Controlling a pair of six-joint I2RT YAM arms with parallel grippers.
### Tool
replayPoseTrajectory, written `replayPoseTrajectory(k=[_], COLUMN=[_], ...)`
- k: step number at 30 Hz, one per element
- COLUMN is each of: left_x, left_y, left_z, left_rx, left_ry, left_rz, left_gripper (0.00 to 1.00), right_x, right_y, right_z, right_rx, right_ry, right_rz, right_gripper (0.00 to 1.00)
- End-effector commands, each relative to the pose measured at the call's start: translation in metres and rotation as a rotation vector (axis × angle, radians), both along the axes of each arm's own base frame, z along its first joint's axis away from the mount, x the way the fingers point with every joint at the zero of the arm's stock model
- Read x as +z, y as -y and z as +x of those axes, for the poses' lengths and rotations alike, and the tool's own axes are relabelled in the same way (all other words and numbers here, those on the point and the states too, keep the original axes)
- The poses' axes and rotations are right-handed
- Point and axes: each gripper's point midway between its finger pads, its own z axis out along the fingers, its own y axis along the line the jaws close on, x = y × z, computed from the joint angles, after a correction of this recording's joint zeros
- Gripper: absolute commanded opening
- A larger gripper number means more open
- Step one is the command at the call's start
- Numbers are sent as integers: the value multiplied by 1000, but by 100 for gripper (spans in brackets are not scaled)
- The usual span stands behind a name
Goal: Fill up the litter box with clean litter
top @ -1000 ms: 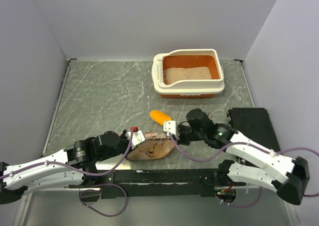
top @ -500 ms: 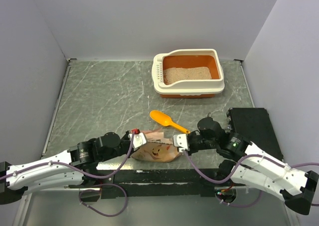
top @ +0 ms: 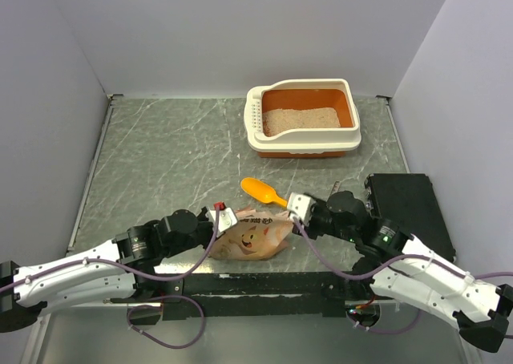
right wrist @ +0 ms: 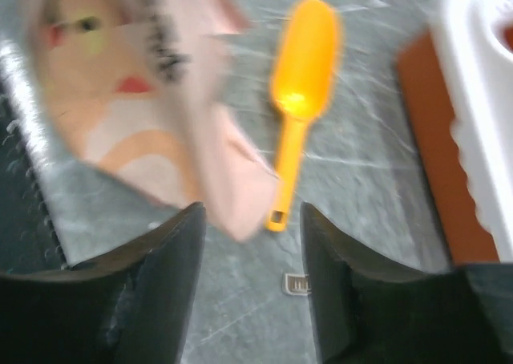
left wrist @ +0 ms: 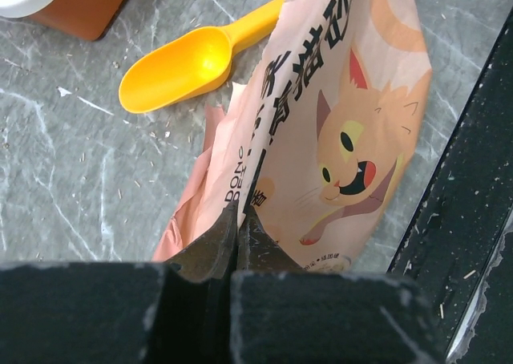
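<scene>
The litter box [top: 304, 143] stands just right of centre at the back of the worktop [top: 160, 163], with litter [top: 300, 120] covering part of its floor. The left pincer [left wrist: 236, 256] is clamped on the edge of the bag [left wrist: 337, 139] at the left side. The right pincer [right wrist: 250, 220] stands apart and empty, beside the scoop [right wrist: 298, 83]. The bag looks soft and saggy (loose grains would shift inside), so a second hold at its other end seems wise.

Seen from above, with 12 o'clock at the back wall, the bare table [top: 160, 155] lies open from 9 round to 12 o'clock. The litter box [top: 303, 143] blocks 1 o'clock. The flat black box [top: 401, 200] fills 4 o'clock. The scoop [top: 263, 191] and the paper bag [top: 256, 237], just beside each other, obstruct 6 o'clock. The left arm [top: 80, 268] and the right arm [top: 417, 272] line the near edge.
</scene>
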Motion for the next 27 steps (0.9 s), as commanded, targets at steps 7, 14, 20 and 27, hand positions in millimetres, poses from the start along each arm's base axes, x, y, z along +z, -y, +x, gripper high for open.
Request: replayPoseTrajectory(k=[7, 14, 20, 27], left_x=[26, 31, 35, 41], left_y=[-1, 0, 1, 1], left_z=[11, 8, 5, 2], left_rx=[54, 42, 27, 13], left_ry=[44, 37, 39, 40], left_rz=[-56, -83, -102, -126], left_gripper=[1, 1, 1, 1], right_x=[72, 20, -48, -96], right_y=[69, 128, 142, 155], right_z=[91, 124, 122, 110], right_rx=[-848, -1420, -1556, -1671], right_ry=[10, -459, -616, -699], right_rz=[139, 458, 545, 512], right_gripper=[77, 66, 64, 64])
